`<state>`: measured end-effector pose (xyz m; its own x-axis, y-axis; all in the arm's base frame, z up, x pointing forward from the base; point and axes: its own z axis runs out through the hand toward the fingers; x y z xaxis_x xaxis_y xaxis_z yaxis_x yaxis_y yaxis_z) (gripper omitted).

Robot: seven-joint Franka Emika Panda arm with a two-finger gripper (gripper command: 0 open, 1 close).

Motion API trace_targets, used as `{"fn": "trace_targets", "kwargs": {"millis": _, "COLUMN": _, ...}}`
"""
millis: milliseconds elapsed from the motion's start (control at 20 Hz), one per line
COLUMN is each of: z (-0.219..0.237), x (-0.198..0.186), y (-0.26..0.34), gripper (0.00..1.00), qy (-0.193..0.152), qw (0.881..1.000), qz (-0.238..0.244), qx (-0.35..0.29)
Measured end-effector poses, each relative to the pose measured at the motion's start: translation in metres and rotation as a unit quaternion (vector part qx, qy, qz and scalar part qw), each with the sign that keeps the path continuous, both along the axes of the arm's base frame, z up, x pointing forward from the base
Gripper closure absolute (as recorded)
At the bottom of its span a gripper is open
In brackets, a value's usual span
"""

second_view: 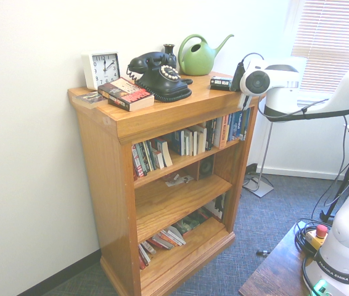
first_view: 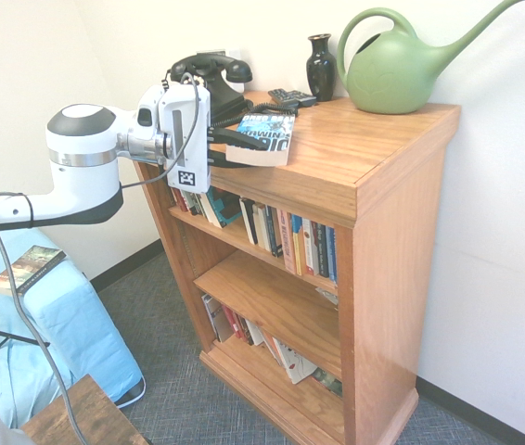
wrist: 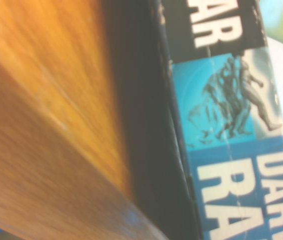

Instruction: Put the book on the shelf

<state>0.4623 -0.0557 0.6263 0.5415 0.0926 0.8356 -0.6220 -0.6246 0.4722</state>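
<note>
White arm [second_view: 341, 86], rounded shell segments, silver-gray metal ring near wrist. Dark gray disc on one joint. Boxy white gripper body [first_view: 185, 134], dark slot, black-and-white square marker. Black fingers [first_view: 244, 139], long, tapered. Black cable [first_view: 19, 306] along the outside. Base [second_view: 341, 259] white, dark band lettered "FRANKA EMIKA", green light.

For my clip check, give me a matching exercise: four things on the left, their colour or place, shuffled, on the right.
Things:
1. watering can
2. paperback with white title lettering
3. rotary phone
4. square clock

Colours, places or states:
A. black, on the bookcase top between the clock and the watering can
B. gripped by the jaws at the bookcase top
C. white-framed, standing near a bookcase corner
D. green, with a long spout

Pairs: 1-D, 2-B, 3-A, 4-C
</note>
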Motion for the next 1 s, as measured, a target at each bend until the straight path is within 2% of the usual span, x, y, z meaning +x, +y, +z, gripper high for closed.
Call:
{"fn": "trace_targets", "kwargs": {"millis": 200, "z": 0.027, "x": -0.049, "y": 0.019, "gripper": 1.00, "qy": -0.012, "qw": 0.996, "qz": 0.001, "qx": 0.087}}
{"fn": "trace_targets", "kwargs": {"millis": 400, "z": 0.034, "x": -0.125, "y": 0.071, "gripper": 1.00, "qy": 0.021, "qw": 0.976, "qz": -0.001, "qx": 0.217}}
{"fn": "trace_targets", "kwargs": {"millis": 500, "z": 0.017, "x": -0.164, "y": 0.101, "gripper": 1.00, "qy": 0.042, "qw": 0.965, "qz": -0.001, "qx": 0.259}}
{"fn": "trace_targets", "kwargs": {"millis": 700, "z": -0.057, "x": -0.227, "y": 0.142, "gripper": 1.00, "qy": 0.070, "qw": 0.941, "qz": 0.002, "qx": 0.330}}
{"fn": "trace_targets", "kwargs": {"millis": 750, "z": -0.076, "x": -0.232, "y": 0.142, "gripper": 1.00, "qy": 0.071, "qw": 0.939, "qz": 0.005, "qx": 0.338}}
{"fn": "trace_targets", "kwargs": {"millis": 850, "z": -0.094, "x": -0.226, "y": 0.136, "gripper": 1.00, "qy": 0.049, "qw": 0.941, "qz": 0.007, "qx": 0.335}}
{"fn": "trace_targets", "kwargs": {"millis": 1000, "z": -0.106, "x": -0.189, "y": 0.124, "gripper": 1.00, "qy": 0.038, "qw": 0.938, "qz": 0.025, "qx": 0.344}}
